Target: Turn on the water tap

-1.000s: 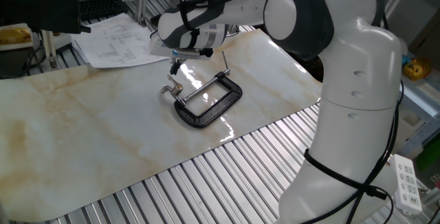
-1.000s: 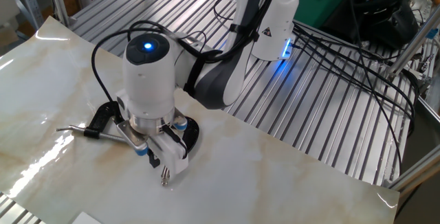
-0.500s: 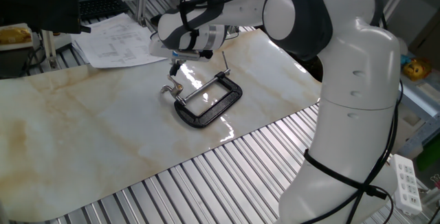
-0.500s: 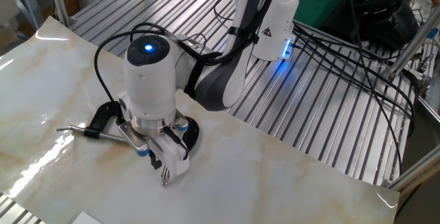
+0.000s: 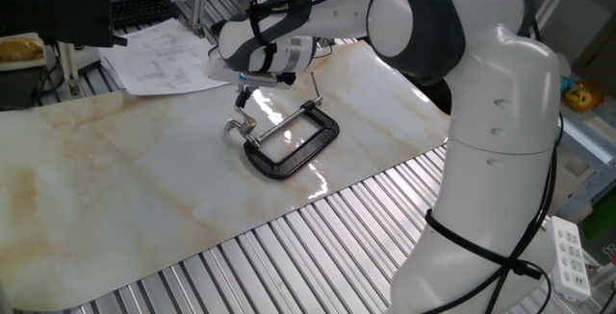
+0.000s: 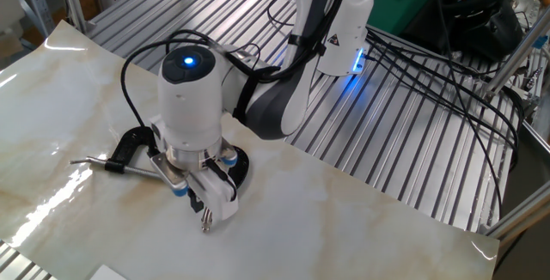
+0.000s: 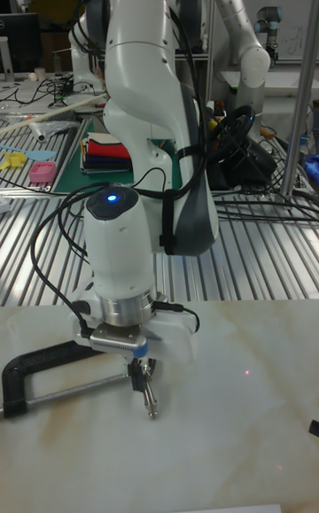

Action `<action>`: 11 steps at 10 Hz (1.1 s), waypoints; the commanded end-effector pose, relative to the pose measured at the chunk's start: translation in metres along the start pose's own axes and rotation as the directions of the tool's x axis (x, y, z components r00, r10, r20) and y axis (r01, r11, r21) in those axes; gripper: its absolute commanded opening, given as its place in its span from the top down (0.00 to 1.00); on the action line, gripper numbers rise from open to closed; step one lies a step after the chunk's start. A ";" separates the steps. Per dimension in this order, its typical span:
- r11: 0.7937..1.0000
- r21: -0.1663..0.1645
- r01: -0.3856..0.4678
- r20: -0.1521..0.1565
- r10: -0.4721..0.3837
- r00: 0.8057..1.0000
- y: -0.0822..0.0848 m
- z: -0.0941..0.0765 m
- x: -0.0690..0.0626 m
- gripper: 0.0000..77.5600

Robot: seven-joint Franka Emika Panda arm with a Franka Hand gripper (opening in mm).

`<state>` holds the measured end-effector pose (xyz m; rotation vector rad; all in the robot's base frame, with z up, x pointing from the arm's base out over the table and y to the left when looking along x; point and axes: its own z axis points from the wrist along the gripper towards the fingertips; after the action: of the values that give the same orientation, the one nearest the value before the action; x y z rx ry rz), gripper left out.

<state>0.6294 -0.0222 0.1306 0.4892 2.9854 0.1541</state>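
The water tap [image 5: 239, 122] is a small shiny silver fitting at the open end of the black C-clamp [image 5: 289, 147] lying on the marble board. Its short handle sticks up into my gripper [image 5: 245, 93], which hangs straight down over it. In the tall fixed view the dark fingers [image 7: 138, 376] sit close together on the top of the water tap [image 7: 151, 401]. From the other fixed view the water tap [image 6: 206, 221] pokes out just under the gripper [image 6: 198, 202], with the C-clamp [image 6: 129, 145] behind it.
The clamp's long thin screw rod [image 6: 96, 162] points away to the left. A stack of papers [image 5: 159, 56] lies at the board's far corner. Metal slats [image 5: 289, 256] surround the marble board [image 5: 115, 179], and black cables [image 6: 430, 65] run across them.
The hand has shifted slightly down and to the side over the tap. The tap and clamp stay where they were.
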 end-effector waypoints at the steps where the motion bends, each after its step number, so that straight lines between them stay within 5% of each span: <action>1: 1.000 -0.004 -0.023 0.003 0.023 1.000 0.008 -0.003 0.005 1.00; 11: 0.998 -0.010 -0.057 0.020 0.057 0.998 0.022 -0.005 0.029 1.00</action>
<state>0.6122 0.0022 0.1345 0.5551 2.9667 0.1627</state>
